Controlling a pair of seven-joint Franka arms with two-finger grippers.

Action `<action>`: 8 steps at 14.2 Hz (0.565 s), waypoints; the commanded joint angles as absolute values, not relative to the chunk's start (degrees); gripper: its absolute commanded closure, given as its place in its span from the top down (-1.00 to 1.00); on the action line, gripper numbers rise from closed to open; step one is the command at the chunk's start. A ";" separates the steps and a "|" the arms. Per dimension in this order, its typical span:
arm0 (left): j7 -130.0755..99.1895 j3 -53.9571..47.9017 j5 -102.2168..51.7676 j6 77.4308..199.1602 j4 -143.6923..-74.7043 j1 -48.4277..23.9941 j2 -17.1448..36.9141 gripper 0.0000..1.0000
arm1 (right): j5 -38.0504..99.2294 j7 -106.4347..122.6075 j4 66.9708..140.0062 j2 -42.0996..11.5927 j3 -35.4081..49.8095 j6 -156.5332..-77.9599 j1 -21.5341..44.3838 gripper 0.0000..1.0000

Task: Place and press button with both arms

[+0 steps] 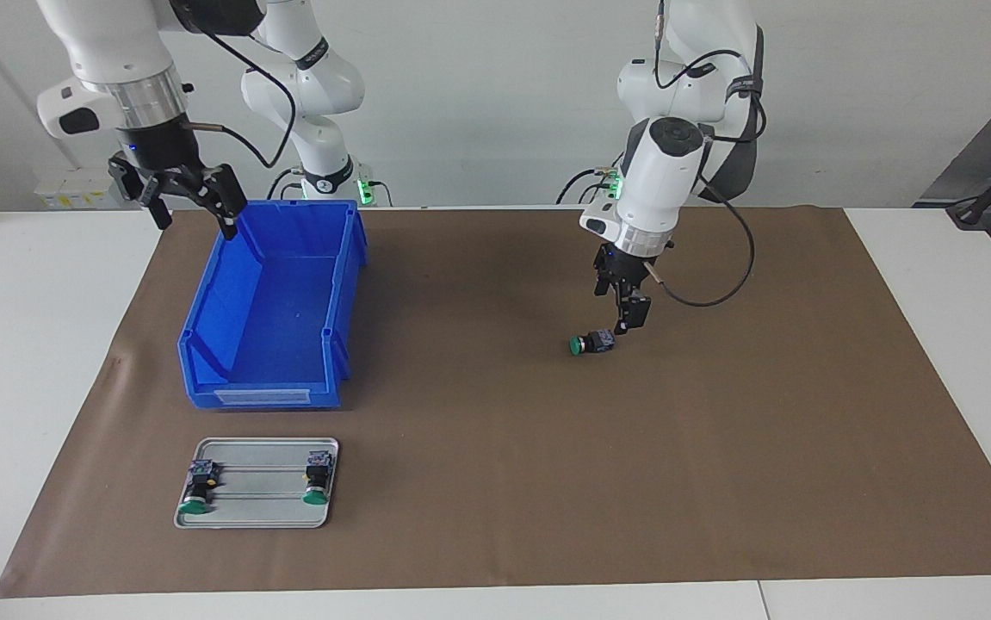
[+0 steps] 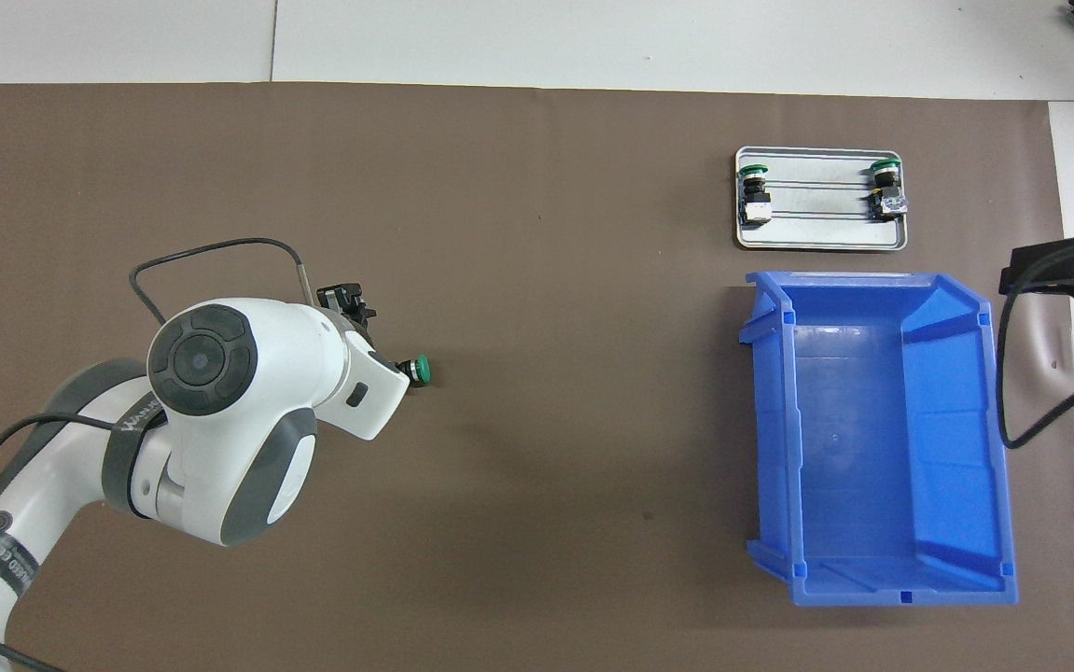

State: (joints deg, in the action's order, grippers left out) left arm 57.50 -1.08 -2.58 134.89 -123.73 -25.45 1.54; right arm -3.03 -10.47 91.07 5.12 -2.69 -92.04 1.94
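Note:
A button (image 1: 591,344) with a green cap and black body lies on its side on the brown mat, about mid-table, its cap toward the right arm's end. In the overhead view only its cap (image 2: 420,371) shows past the left wrist. My left gripper (image 1: 628,320) hangs just above the button's body, tilted, open and holding nothing. Raised high, my right gripper (image 1: 194,220) stands open and empty over the blue bin's end farthest from the robots; it shows at the picture's edge (image 2: 1073,269) from overhead.
An empty blue bin (image 1: 267,379) stands on the mat toward the right arm's end. Farther from the robots than the bin lies a metal tray (image 1: 256,515) with two more green-capped buttons (image 1: 199,491) (image 1: 317,480) on it. The brown mat covers most of the table.

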 commanded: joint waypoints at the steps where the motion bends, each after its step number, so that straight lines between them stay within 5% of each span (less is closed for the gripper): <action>1: 55.56 -0.09 -3.16 137.72 -124.28 -26.72 3.59 1.00 | -2.29 -6.07 85.87 3.16 -2.37 -86.58 -0.43 1.00; 8: 51.43 -0.09 -3.87 138.43 -118.22 -26.81 13.69 1.00 | -1.32 -6.42 90.88 5.27 -2.29 -86.49 -0.44 1.00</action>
